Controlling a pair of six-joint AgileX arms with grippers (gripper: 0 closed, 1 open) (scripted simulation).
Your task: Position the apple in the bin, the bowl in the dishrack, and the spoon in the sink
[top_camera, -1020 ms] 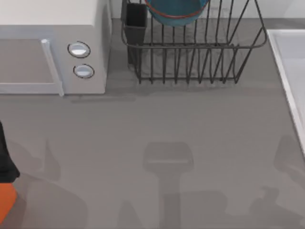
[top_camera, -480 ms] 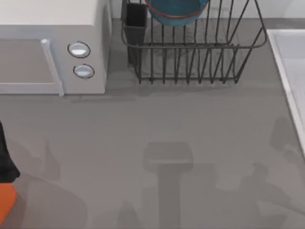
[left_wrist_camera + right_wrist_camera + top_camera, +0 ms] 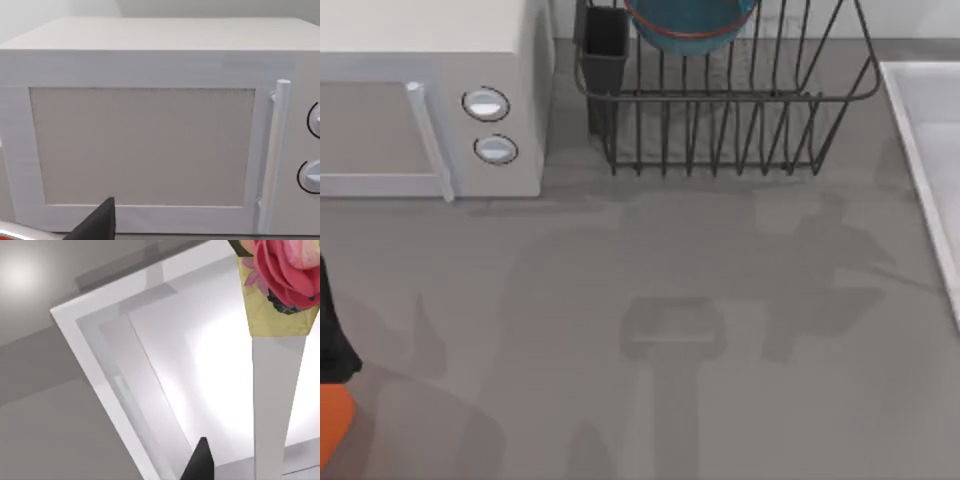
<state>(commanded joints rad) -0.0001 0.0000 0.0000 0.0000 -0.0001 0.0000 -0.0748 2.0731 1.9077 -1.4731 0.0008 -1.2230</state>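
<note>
Teal-blue round bowl with reddish-brown rim [image 3: 690,25] sits inside black wire dishrack [image 3: 720,110] at table's rear. Pale white-rimmed rectangular sink [image 3: 165,365] lies below right wrist camera; pink-and-yellow patterned spoon with white handle [image 3: 277,315] hangs above basin. White microwave with two round knobs [image 3: 150,125] faces left wrist camera. Jaw state of both grippers: cannot tell.

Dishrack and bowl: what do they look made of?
The dishrack looks like thin black-coated metal wire: slim upright bars and a curved rail, little shine. The bowl sitting in it looks like glazed ceramic or plastic: smooth teal with a reddish-brown rim. I can't settle which.
</note>
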